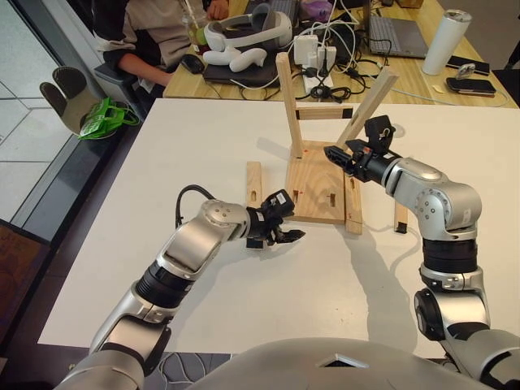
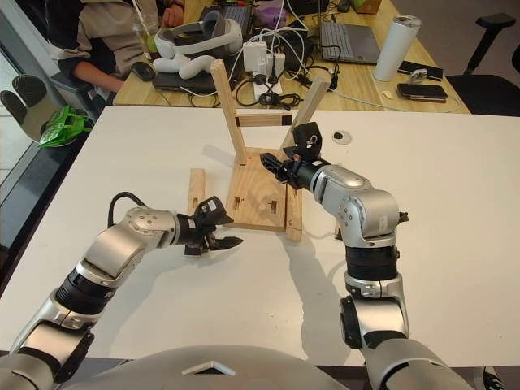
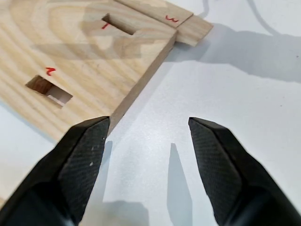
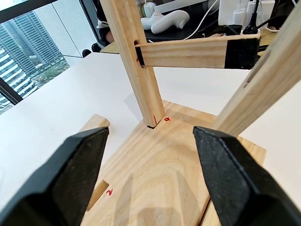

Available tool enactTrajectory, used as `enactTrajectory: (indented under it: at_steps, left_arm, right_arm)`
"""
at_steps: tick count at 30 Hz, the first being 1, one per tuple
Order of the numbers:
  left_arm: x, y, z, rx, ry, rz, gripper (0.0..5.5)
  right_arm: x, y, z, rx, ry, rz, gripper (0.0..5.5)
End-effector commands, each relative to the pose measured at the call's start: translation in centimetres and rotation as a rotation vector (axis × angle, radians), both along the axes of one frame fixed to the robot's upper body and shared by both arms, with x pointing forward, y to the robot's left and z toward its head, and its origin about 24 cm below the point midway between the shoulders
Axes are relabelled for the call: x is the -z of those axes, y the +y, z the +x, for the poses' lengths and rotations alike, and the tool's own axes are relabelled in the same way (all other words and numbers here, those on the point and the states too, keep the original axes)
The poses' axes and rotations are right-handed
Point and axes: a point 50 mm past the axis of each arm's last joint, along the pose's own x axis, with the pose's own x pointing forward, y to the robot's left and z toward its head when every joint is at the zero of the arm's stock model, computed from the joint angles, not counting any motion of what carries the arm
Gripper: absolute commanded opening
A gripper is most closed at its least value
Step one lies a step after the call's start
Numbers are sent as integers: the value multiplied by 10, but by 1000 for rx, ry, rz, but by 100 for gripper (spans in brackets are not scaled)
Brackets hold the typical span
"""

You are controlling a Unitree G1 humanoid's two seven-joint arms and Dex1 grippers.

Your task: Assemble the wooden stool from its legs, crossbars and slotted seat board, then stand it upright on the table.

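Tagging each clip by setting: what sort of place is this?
Probably an office or lab workspace, high up: behind the white work table, a long wooden desk holds a white headset with controllers, a grey laptop and plugged-in chargers, and the window shows tall city towers.

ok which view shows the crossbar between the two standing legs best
The right wrist view: the crossbar is close, with its end seated in the upright leg. Both eye views show it small and far off; the left wrist view faces the seat board.
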Motion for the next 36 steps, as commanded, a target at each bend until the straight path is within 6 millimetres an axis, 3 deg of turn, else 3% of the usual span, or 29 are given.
enactTrajectory:
  at_steps: [1, 4, 8, 12, 20, 24, 30, 33, 36]
  left_arm:
    - [-15, -27, -10, 54, -5, -106, 309]
    - [-27, -37, -9, 42, -58, -150, 309]
    - [-38, -16, 29, -125, -243, -61, 309]
    - [-23, 4, 55, -147, -288, 80, 309]
    - [-5, -4, 79, -27, -362, 198, 309]
    - [11, 11, 65, 94, -345, 296, 309]
    - [20, 24, 27, 176, -284, 321, 309]
    - [19, 18, 3, 223, -273, 298, 309]
    - [11, 9, -15, 233, -259, 243, 309]
  right_arm:
    - [-5, -2, 5, 24, -15, -20, 336]
    - [-4, 0, 4, 1, -12, -32, 336]
    - [-13, 4, -5, -22, -56, -6, 336]
    - [-31, 14, -9, 54, -193, 38, 336]
    - [-56, 16, -9, 203, -326, 162, 336]
    - [-66, 16, -10, 196, -352, 216, 336]
    - [-120, 21, -25, 91, -457, 730, 336]
    - [-133, 10, -24, 112, -493, 813, 336]
    - [-146, -15, -16, 283, -615, 785, 336]
